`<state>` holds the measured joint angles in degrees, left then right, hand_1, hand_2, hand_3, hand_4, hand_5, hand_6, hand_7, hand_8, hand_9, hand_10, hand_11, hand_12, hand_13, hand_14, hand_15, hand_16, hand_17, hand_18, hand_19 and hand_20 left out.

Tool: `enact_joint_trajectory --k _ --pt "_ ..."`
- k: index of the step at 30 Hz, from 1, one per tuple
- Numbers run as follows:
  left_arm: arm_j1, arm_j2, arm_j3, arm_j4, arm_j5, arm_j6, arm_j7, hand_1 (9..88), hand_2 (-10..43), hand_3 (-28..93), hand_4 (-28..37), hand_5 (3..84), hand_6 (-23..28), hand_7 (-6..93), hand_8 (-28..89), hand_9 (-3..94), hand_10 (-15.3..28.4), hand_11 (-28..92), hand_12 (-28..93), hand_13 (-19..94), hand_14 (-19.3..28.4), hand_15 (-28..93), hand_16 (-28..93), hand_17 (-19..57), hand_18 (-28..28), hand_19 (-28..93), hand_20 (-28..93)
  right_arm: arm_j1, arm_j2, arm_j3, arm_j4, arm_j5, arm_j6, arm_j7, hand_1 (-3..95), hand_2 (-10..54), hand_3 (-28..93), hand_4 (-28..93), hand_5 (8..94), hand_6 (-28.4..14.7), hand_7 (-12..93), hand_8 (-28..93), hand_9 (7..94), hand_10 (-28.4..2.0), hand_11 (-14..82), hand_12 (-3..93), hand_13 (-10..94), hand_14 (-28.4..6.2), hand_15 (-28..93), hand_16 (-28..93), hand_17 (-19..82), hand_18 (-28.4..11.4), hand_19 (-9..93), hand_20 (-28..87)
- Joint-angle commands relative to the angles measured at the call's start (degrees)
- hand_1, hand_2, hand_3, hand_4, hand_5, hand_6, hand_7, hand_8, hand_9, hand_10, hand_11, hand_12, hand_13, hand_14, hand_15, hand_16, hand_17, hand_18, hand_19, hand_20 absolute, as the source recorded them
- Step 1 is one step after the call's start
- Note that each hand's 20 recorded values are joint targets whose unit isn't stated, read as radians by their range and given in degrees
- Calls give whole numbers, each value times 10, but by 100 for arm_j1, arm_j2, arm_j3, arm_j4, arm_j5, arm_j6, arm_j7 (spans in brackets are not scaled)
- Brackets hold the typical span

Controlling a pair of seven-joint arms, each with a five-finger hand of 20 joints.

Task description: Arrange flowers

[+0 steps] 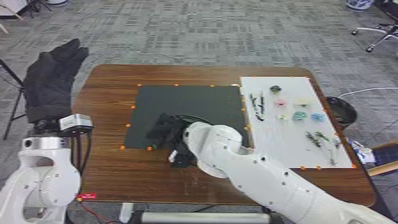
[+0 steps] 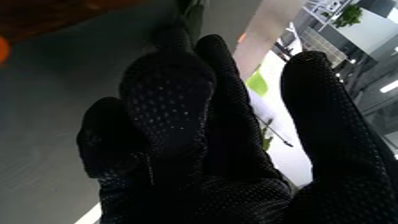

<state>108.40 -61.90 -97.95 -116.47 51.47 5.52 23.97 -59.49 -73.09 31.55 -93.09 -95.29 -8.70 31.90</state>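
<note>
Step in hand: prob. early arranging on the dark mat (image 1: 182,100), b/c the R hand (image 1: 164,134) is low over the mat's near half while the flowers lie loose on the white board (image 1: 275,145), just right of the mat. Can't tell if the R hand is clenched, released or grasping smth; a dark strip (image 2: 191,11) runs past it in the wrist view, no ID. Next, if it has a stem: set it down on the mat, then let go w/o dragging; if not, go right of the mat for one, approx. mid-stem. L hand (image 1: 55,75) is well left of the mat, fingers straight & relaxed, nothing held. Flowers look small w/ thin stems: a pink bloom (image 1: 280,102) & a cream bloom (image 1: 302,101) on the board's far half, two blue blooms (image 1: 298,116) nearer, a dark green head (image 1: 275,89) farthest out, long dark sprigs (image 1: 259,107) closest to the mat, green sprigs (image 1: 314,140) toward the board's near end. Stems prob. bend or roll easily, so a light pinch imo.
</note>
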Motion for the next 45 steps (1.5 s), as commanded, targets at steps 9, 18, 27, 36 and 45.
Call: enact_joint_trajectory --k 9,18,27,36,45 --pt "-16 -38 31 8 -93 -132 -39 196 198 688 -283 503 32 132 -79 479 146 191 97 339 149 122 7 43 100 82 145 18 -194 8 106 -85 20 -48 313 78 570 -92 630 -44 119 -48 696 -137 91 108 927 -49 490 321 597 -151 932 387" --pt "-94 -37 121 61 -74 -189 -58 195 194 689 -283 500 31 131 -79 476 146 188 98 337 148 121 7 42 101 81 146 87 -293 44 232 -195 16 -138 309 79 572 -90 623 -41 118 -47 687 -137 89 108 921 -50 493 322 593 -153 932 388" --pt "-92 -61 129 55 -88 -152 -52 195 192 688 -283 499 32 131 -78 474 146 187 98 336 148 121 8 42 101 81 146 183 -240 -38 173 -263 23 -263 307 81 573 -91 619 -39 119 -48 682 -138 89 108 918 -51 498 317 588 -155 932 393" --pt "-11 -86 53 21 -81 -161 -56 196 191 687 -283 499 32 130 -79 473 145 188 99 336 147 120 8 41 101 81 146 388 264 -141 -327 -126 189 -409 303 76 575 -89 628 -33 129 -47 688 -137 93 114 917 -51 502 314 587 -158 932 398" --pt "158 -72 -257 47 82 31 -40 194 188 689 -283 498 32 131 -78 473 145 188 100 335 148 121 10 39 103 83 147 64 1639 583 -1740 -133 639 -832 318 -30 613 -88 626 -25 134 -47 668 -155 91 137 891 -54 516 314 560 -165 932 409"
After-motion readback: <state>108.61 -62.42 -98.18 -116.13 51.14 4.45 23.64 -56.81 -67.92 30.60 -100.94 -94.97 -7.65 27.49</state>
